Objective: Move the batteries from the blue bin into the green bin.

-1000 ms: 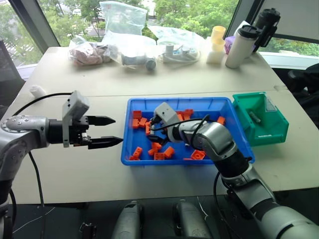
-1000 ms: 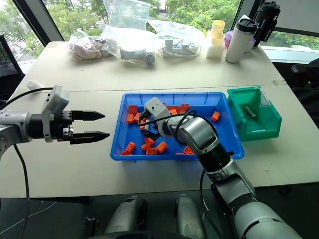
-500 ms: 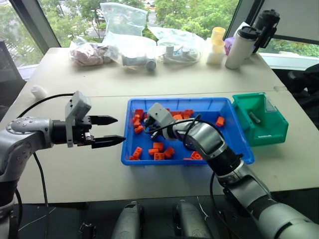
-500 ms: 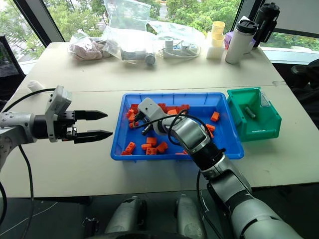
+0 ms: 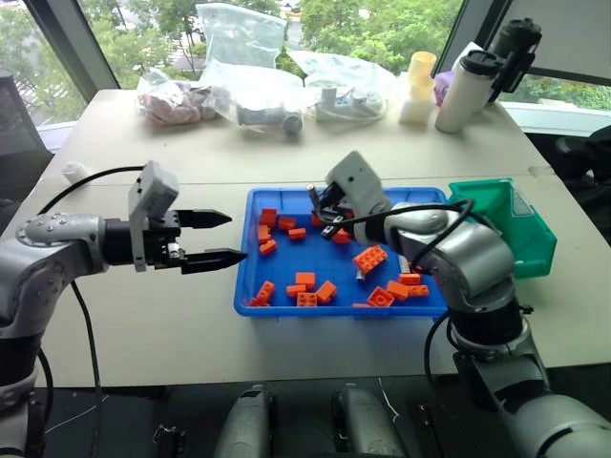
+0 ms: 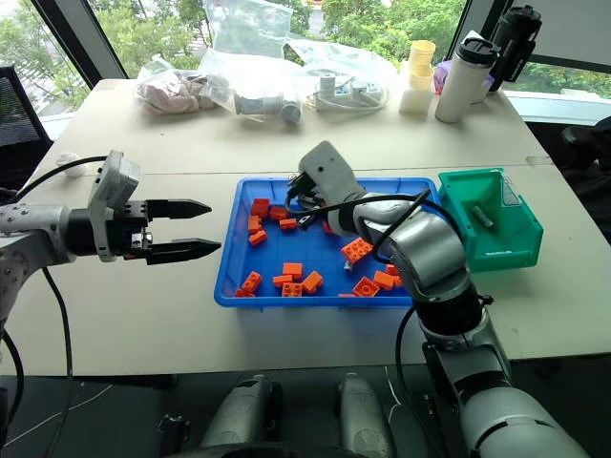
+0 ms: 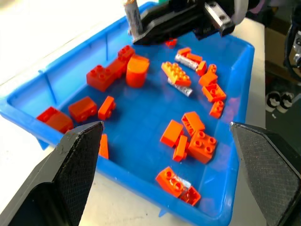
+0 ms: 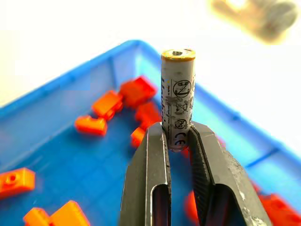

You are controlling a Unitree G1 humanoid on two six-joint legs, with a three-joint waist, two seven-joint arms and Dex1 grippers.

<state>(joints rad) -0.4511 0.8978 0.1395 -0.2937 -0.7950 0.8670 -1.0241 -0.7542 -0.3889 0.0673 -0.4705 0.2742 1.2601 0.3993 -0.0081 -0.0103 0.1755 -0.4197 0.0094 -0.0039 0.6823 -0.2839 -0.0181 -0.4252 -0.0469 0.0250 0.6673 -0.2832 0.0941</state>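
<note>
Right gripper (image 8: 178,141) clamped low on 1 battery (image 8: 178,94) above the blue bin (image 5: 250,286). We expect slick, rigid, light metal; mid-body grip safer. Left gripper (image 5: 227,238) spread, empty, beside the bin.

Blue bin (image 5: 250,250); orange bricks (image 5: 305,290); teal-green bin (image 5: 531,246); grey battery (image 8: 178,99), yellow rim, black symbols.

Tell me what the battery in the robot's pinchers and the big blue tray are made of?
The battery looks like metal in a dull grey printed wrapper with a yellowish ring on its end. The blue bin looks like smooth moulded plastic, slightly shiny where light catches its walls.
</note>
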